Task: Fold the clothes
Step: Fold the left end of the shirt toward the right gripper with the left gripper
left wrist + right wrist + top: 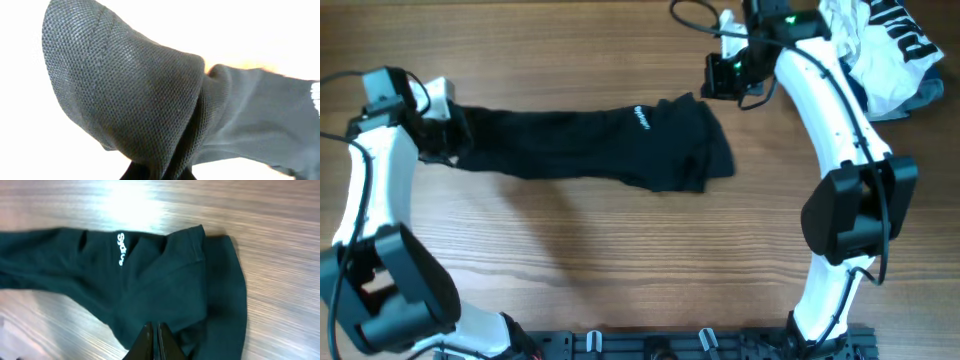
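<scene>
Looking at the left pincer (448,128) first: it sits at 10 o'clock in the overhead view, clamped on the narrow end of the black garment (590,145). The cloth is bunched right up against its wrist camera, so the fingers themselves are hidden. The right pincer (154,326) is up at 1 o'clock, fingers pinched together with only a sliver of a gap and nothing in them, near the garment's wide end.

The garment stretches across the bench (620,260) from 9 o'clock to just past centre, thin on the left and flaring out on the right. Close up it's a fine mesh knit, soft and limp, with a few loose folds and a seamed edge at the wide end. There's a small white logo (641,117) near its upper edge.

Off at 2 o'clock, behind the right arm, sits a heap of clothes (885,50): white with black lettering, plus a bit of light blue. The bench is wood-grain.

Count: two pincers, one black garment, one logo, one heap.
</scene>
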Available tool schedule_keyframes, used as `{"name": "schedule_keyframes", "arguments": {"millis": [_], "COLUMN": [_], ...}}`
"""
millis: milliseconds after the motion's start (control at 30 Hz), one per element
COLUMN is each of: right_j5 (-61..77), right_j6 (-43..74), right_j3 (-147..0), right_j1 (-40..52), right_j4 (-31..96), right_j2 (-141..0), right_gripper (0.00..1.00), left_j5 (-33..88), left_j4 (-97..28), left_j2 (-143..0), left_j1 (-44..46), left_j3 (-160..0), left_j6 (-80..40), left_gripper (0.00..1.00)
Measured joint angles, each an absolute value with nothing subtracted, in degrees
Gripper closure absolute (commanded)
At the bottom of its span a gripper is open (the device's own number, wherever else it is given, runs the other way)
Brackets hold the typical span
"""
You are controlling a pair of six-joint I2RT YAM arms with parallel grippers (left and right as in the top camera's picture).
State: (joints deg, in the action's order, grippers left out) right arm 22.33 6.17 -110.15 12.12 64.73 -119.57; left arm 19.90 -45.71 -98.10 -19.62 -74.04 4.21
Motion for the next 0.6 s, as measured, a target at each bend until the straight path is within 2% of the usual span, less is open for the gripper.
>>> {"name": "schedule_keyframes", "arguments": {"millis": [400,600], "right_j5": [28.3,28.5], "right_j6": [10.9,12.8], "right_j3": [-97.8,-95.8], "right_j1": [16.4,16.2], "right_j4": [53.3,52.6], "right_j2": [-126.1,-128.1], "right_gripper": [0.96,0.96], "left_j5": [19.8,19.5], "left_j4": [-47.4,-48.1], "left_j2": [-97.1,-97.1], "left_j1": [-19.0,-14.1], "left_j3": [-79.4,-80.5], "left_j6": [4.4,4.5], "left_gripper": [0.96,0.96]}}
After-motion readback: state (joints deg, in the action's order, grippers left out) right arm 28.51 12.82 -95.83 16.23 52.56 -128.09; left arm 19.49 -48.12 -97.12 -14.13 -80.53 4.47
